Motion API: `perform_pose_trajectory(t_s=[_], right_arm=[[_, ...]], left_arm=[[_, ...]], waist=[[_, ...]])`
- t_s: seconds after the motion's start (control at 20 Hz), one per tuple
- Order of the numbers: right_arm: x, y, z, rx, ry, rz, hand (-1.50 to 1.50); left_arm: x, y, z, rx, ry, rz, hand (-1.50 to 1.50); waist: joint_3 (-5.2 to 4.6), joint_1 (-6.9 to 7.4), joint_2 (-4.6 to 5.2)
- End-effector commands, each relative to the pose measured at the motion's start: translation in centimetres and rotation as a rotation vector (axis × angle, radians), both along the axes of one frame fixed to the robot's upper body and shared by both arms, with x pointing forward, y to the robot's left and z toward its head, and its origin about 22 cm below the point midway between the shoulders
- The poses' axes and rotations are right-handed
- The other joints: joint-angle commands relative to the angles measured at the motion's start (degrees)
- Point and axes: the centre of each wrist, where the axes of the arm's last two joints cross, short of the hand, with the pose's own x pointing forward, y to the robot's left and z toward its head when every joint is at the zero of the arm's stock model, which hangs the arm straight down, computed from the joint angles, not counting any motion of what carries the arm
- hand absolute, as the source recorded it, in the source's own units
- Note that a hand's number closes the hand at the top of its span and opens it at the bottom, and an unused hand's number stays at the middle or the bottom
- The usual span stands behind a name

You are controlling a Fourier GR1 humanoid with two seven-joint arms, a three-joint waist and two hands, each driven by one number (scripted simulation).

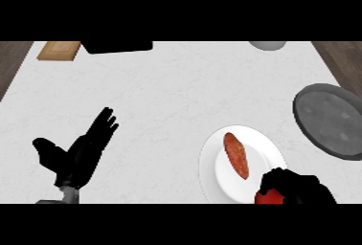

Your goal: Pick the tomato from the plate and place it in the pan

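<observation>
Tomato is at the near edge of the white plate, and my right robot hand is curled round it. The pan lies on the surface just right of the plate, not touching. My left robot hand rests open at lower left.

Bright even light; pale counter; faint shadow at plate rim.

Red tomato at near rim of white plate, grey pan nearby
</observation>
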Motion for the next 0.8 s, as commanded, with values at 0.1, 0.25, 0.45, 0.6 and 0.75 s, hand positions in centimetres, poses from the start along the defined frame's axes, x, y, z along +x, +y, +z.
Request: perform_pose_trajectory(t_s=[0.1, 0.25, 0.45, 0.6, 0.75], right_arm=[[-3.9, -2.4, 3.2, 0.367, -0.076, -0.030, 1.50], [-3.1, -6.1, 2.3, 0.394, -0.092, -0.109, 1.50], [-1.3, -10.6, 1.4, 0.475, -0.098, -0.159, 1.50], [0.5, -15.5, 0.9, 0.404, -0.163, -0.199, 1.50], [1.2, -18.3, -2.9, 0.328, -0.150, -0.210, 1.50]], left_arm=[[0.5, 0.0, -0.2, -0.010, -0.015, -0.002, 0.00], [0.5, -1.9, 0.3, -0.008, -0.012, -0.050, 0.00], [0.7, -2.7, 0.8, -0.002, -0.026, -0.057, 0.00], [0.9, -1.3, 0.2, -0.006, -0.025, -0.082, 0.00], [2.2, -2.0, 1.6, -0.004, -0.026, -0.083, 0.00]], waist=[[0.07, 0.51, 0.40], [0.13, 2.48, 0.73], [0.01, 4.15, 0.90], [-0.08, 4.65, 0.94], [-0.10, 4.94, 0.98]])
